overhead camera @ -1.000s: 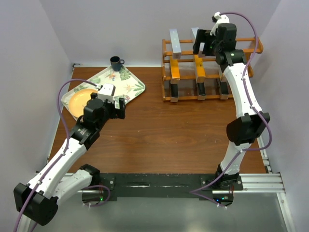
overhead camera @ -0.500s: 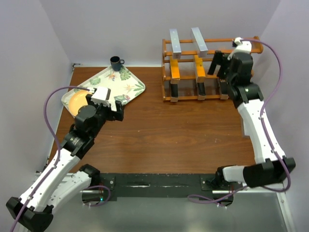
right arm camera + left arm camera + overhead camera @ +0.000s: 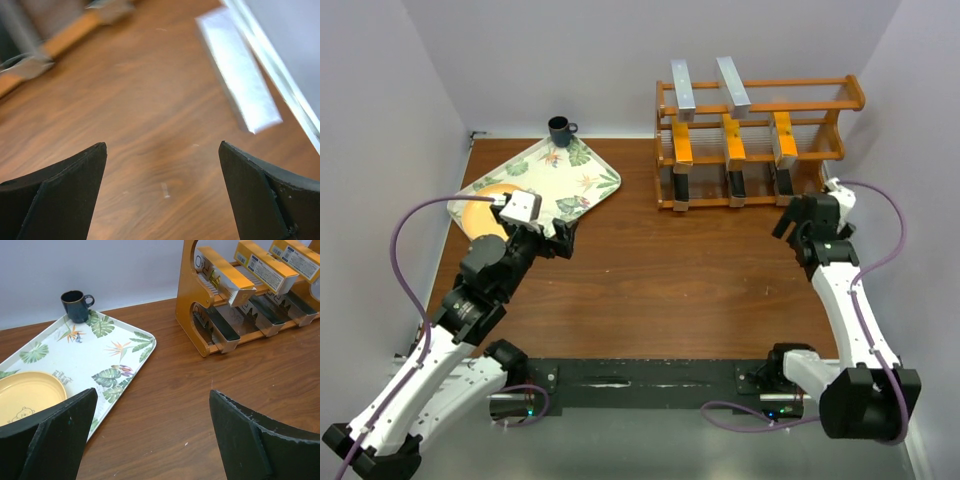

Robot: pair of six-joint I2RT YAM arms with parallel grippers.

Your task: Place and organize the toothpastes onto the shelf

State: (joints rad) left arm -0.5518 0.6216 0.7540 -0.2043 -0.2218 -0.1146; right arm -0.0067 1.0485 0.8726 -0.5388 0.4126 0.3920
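Note:
The wooden shelf (image 3: pixel 820 96) stands at the far right; its side panel (image 3: pixel 196 300) also shows in the left wrist view. Two silver-grey toothpastes (image 3: pixel 681 85) (image 3: pixel 732 82) lie on its top tier. The middle tier carries three orange-yellow ones (image 3: pixel 733 135) (image 3: pixel 225 277), the bottom tier three black ones (image 3: pixel 734 185) (image 3: pixel 217 327). Another silver-grey box (image 3: pixel 237 75) lies flat on the table near the right edge. My right gripper (image 3: pixel 798 215) (image 3: pixel 162 185) hangs open and empty in front of the shelf. Open and empty too, my left gripper (image 3: pixel 552 238) (image 3: pixel 152 430) hovers beside the tray.
A leaf-patterned tray (image 3: pixel 590 180) (image 3: pixel 90 355) sits at the far left with a yellow plate (image 3: pixel 480 210) (image 3: pixel 25 395) on it. A dark mug (image 3: pixel 560 130) (image 3: pixel 76 305) stands on the tray's back corner. A metal rail runs along the table's right edge (image 3: pixel 280 75).
My right gripper has left the shelf's top tier, where a second silver-grey box now lies, and has dropped back to the table in front of the shelf. My left arm drew back slightly.

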